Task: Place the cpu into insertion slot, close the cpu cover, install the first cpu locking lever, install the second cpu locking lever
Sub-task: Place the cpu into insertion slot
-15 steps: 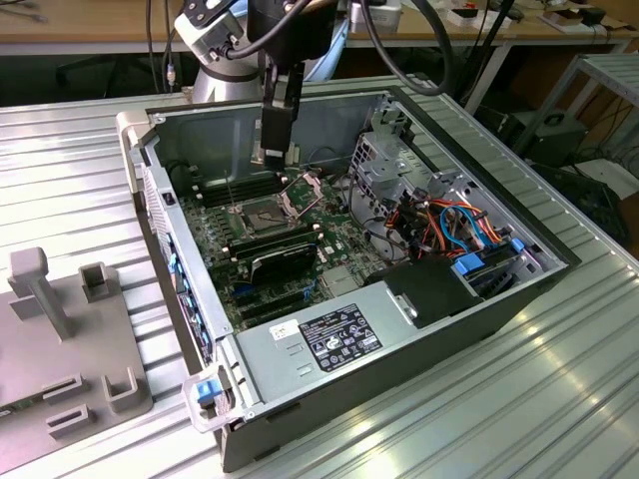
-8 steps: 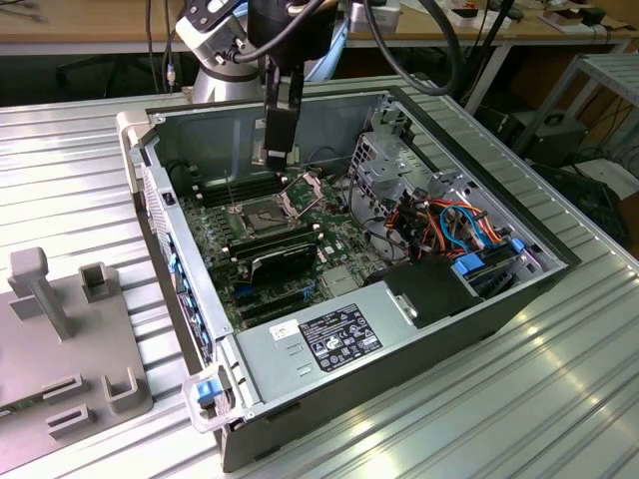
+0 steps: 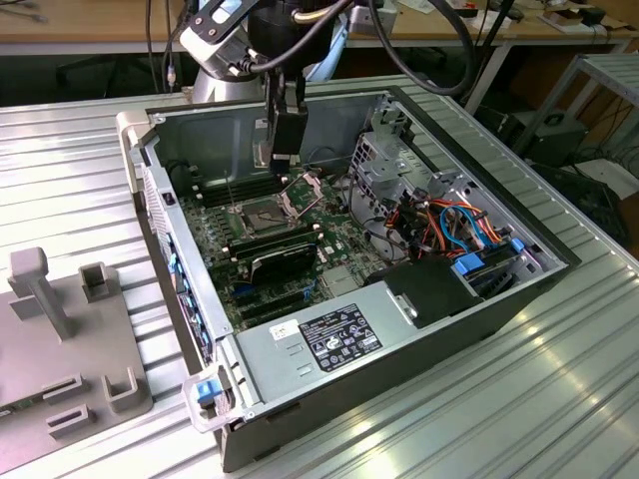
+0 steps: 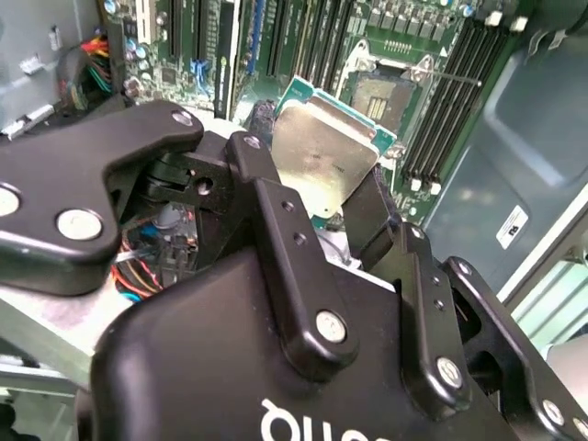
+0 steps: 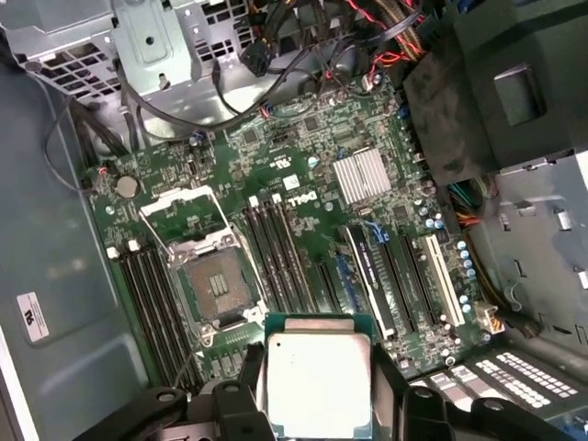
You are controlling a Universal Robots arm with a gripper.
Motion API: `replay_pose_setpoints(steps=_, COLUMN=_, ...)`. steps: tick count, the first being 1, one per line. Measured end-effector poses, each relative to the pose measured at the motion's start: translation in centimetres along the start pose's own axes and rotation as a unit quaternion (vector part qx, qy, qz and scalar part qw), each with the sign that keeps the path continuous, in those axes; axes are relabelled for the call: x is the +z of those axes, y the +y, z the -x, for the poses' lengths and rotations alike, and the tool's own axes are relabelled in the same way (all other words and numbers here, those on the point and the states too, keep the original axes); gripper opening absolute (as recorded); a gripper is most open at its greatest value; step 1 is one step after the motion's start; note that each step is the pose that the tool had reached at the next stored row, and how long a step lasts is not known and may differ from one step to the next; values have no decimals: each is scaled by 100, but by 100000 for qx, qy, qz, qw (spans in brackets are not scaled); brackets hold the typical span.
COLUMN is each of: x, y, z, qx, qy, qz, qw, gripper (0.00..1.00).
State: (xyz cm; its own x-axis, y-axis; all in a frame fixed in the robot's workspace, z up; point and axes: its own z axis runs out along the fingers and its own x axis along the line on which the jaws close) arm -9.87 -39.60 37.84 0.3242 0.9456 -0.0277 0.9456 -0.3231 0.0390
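The tool (image 5: 317, 397) is set wide around the cpu (image 5: 318, 375), with one black finger (image 5: 246, 386) pressed against each of two opposite edges. The chip's dull metal top faces the cameras in both wrist views. In the second wrist view the cpu (image 4: 323, 156) sits tilted between the fingertips, clear of the green board.

The insertion slot (image 5: 217, 287) lies bare and open on the board just past the chip, between banks of long black memory slots (image 5: 276, 243). The cpu cover (image 5: 181, 208) is swung back on its hinge beyond the slot, its cut-out centre showing the board beneath.

In the exterior view the tool (image 3: 285, 150) hangs inside the open computer case (image 3: 469, 309), above the slot (image 3: 262, 212). The case rests on a ribbed metal worktop (image 3: 80, 150).
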Motion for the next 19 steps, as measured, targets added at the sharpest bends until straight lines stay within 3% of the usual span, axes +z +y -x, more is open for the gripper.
replay_pose_setpoints(steps=10, x=24, y=6, z=-15, qx=-1365, qy=172, qz=-19, qw=99991, gripper=55)
replay_pose_setpoints(steps=15, x=30, y=7, z=-17, qx=-1892, qy=458, qz=-83, qw=99981, gripper=55)
replay_pose_setpoints(steps=19, x=31, y=8, z=-18, qx=-3808, qy=558, qz=-52, qw=99926, gripper=55)
